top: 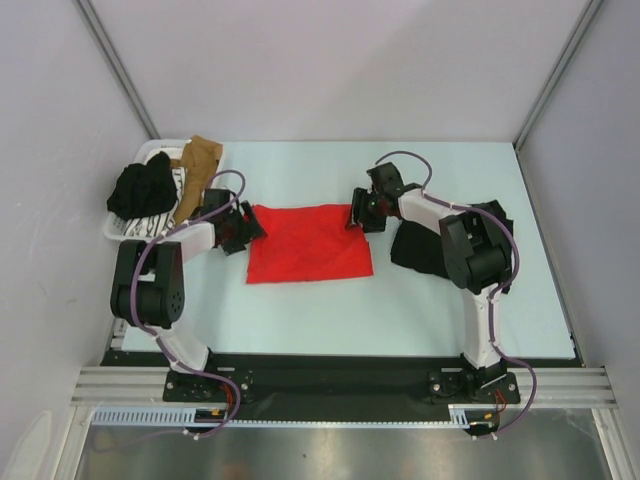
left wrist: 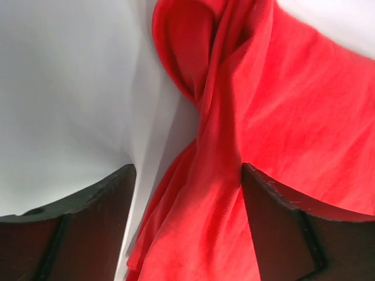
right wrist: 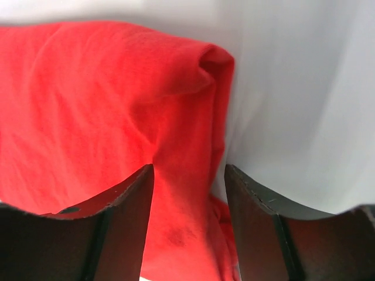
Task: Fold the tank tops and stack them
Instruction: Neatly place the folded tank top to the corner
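Note:
The red tank top [top: 310, 243] lies flat on the table as a folded rectangle between the two arms. My left gripper [top: 240, 228] is at its upper left corner. In the left wrist view a bunched red edge [left wrist: 205, 193] runs between the open left gripper [left wrist: 187, 170], with a strip of table showing beside the left finger. My right gripper [top: 362, 212] is at the upper right corner. Its jaws [right wrist: 188, 170] stand apart around the red edge [right wrist: 181, 193], not pressed on it. A black tank top [top: 425, 250] lies crumpled on the table, partly under the right arm.
A white plastic basket [top: 128, 228] stands at the far left edge, holding a black garment [top: 143, 188] and a tan garment [top: 197, 165] that hangs over its rim. Grey walls close the table in on three sides.

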Robot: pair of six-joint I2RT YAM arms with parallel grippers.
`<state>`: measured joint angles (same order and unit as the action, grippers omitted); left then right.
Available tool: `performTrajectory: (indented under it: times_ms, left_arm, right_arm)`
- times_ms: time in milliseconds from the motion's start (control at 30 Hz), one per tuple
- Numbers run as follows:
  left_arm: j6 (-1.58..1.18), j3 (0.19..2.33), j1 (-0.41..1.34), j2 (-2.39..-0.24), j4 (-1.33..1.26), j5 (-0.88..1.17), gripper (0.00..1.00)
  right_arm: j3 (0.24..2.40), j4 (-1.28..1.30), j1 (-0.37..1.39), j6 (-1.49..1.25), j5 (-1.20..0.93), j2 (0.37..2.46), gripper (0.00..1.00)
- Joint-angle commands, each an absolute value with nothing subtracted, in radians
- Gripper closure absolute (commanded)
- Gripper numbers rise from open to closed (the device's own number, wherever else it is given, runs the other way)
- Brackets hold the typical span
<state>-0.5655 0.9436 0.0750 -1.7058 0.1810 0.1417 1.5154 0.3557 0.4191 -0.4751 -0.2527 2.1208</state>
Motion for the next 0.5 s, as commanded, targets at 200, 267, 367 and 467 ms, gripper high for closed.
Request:
performTrajectory:
  times_ms: [200, 267, 367, 467]
  left_arm:
    - [-0.571, 1.011, 0.075, -1.825, 0.121, 0.184, 0.58]
    - [-0.575, 1.012, 0.087, -1.838, 0.109, 0.184, 0.87]
    - [-0.577, 1.003, 0.104, -1.815, 0.091, 0.176, 1.00]
    - [-0.583, 0.988, 0.130, -1.781, 0.060, 0.184, 1.00]
  right_arm:
    - [1.566, 0.403, 0.479, -0.482, -0.219, 2.207, 0.55]
    - [1.563, 0.394, 0.480, -0.489, -0.215, 2.207, 0.78]
    - [1.571, 0.396, 0.479, -0.482, -0.180, 2.172, 1.00]
    - [1.554, 0.394, 0.476, -0.474, -0.163, 2.105, 1.00]
